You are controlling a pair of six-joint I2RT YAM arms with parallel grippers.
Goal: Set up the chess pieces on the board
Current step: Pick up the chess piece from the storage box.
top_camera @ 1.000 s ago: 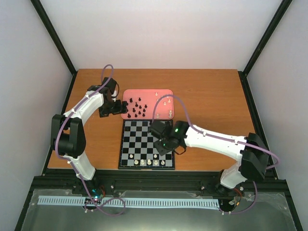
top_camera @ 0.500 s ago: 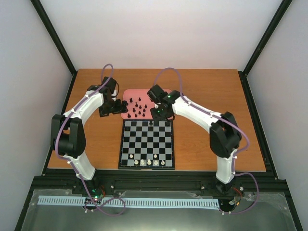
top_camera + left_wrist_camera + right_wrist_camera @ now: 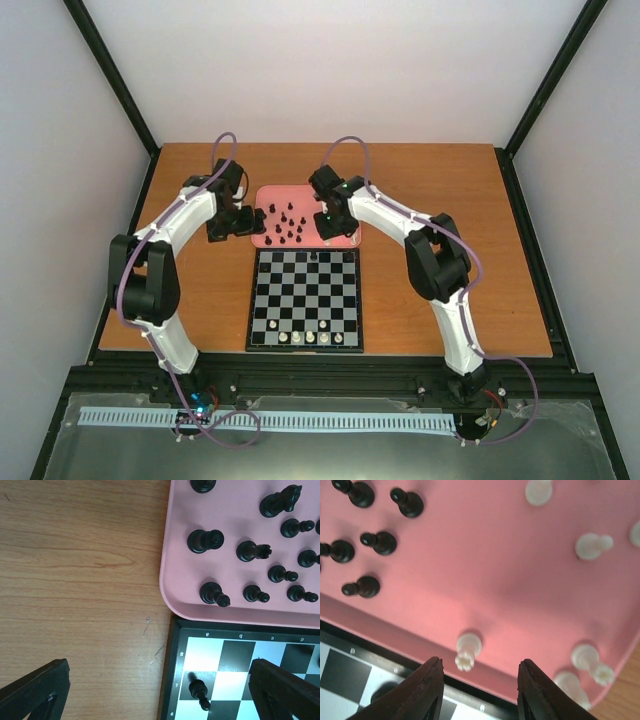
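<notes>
The board (image 3: pixel 300 292) lies in front of the pink tray (image 3: pixel 310 197). Several cream chess pieces (image 3: pixel 311 338) stand on its near row and one black piece (image 3: pixel 316 256) on its far row. My right gripper (image 3: pixel 329 224) hangs open over the tray's near right edge. Its jaws (image 3: pixel 480 662) stand either side of a cream piece with a notched top (image 3: pixel 468 650), not touching it. My left gripper (image 3: pixel 232 222) hovers open by the tray's left end, above the board's far left corner. A black pawn (image 3: pixel 199 692) stands there between its wide-set fingers (image 3: pixel 280 692).
In the left half of the tray (image 3: pixel 225 515) several black pieces (image 3: pixel 205 540) stand. More cream pieces (image 3: pixel 592 545) are spread over its right half (image 3: pixel 485 565). Bare wooden tabletop (image 3: pixel 75 580) lies left of tray and board.
My right arm has swung from above the board's middle back to the pink tray, jaws a little narrower. The left arm has not moved.
</notes>
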